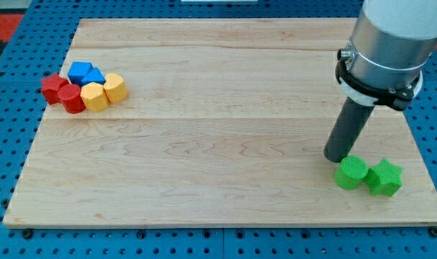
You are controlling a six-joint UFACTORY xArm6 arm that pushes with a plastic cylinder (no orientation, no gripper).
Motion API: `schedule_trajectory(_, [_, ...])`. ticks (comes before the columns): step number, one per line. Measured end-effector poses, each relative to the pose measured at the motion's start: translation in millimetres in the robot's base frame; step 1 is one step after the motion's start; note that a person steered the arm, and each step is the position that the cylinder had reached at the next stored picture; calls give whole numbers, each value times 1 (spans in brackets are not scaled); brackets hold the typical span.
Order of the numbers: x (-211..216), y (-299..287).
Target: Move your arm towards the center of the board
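Note:
My tip (338, 157) rests on the wooden board (218, 129) near the view's lower right, just above and left of a green cylinder (351, 173), very close to it or touching. A green star block (384, 177) sits right of the cylinder, touching it. At the view's upper left lies a tight cluster: two blue blocks (85, 73), a red star-like block (54, 87), a red cylinder (72, 99), a yellow block (94, 96) and a yellow cylinder-like block (115, 87). The arm's grey body (391, 36) rises at the upper right.
The board lies on a blue perforated table (10, 144). The board's right edge (420, 144) and bottom edge (218, 224) are near the green blocks.

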State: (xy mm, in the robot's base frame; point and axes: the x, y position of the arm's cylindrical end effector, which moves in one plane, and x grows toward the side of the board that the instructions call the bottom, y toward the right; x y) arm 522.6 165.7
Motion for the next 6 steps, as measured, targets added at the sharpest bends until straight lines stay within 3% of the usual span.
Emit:
schedule_trajectory(3, [5, -2])
schedule_trajectory(5, [-53, -36])
schedule_trajectory(6, [-55, -36])
